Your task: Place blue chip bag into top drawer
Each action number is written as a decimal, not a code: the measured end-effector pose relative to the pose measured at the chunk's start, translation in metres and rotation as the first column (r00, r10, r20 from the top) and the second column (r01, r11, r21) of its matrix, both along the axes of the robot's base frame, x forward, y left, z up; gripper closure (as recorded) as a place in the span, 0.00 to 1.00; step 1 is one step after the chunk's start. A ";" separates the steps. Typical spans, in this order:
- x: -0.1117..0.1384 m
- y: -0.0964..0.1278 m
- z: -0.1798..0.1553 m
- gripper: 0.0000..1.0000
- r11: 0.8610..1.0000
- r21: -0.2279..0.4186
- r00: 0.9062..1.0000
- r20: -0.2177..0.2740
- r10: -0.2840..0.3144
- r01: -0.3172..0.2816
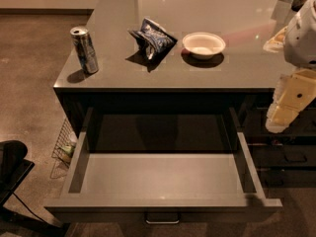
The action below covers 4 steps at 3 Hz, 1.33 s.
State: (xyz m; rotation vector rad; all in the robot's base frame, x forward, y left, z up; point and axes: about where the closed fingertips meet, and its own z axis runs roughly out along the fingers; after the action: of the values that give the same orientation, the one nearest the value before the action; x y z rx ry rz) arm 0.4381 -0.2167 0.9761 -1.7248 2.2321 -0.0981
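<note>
The blue chip bag is a crumpled dark-blue foil bag with white lettering. It lies on the grey countertop between a can and a bowl. The top drawer is pulled out wide under the counter, with nothing on its flat grey floor and its metal bar handle at the front. My gripper hangs at the right edge of the view, over the counter's front edge and above the drawer's right wall. It is far from the bag and holds nothing that I can see.
A silver-blue drink can stands at the counter's left front corner. A white bowl sits right of the bag. My white arm is at the right. A wire basket and a dark chair base are on the floor at the left.
</note>
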 end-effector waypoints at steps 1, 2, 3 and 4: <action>0.017 0.011 -0.003 0.00 0.999 0.036 0.999 0.044 -0.006 0.004; 0.017 0.011 -0.003 0.00 0.999 0.036 0.999 0.044 -0.006 0.004; 0.028 0.016 -0.003 0.00 0.998 0.057 0.996 0.084 0.018 -0.023; 0.076 0.034 -0.005 0.00 0.989 0.089 0.974 0.205 0.097 -0.117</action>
State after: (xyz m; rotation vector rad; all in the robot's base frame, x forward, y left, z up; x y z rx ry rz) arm 0.5142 -0.1826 0.9711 -1.6970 1.9628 -0.1264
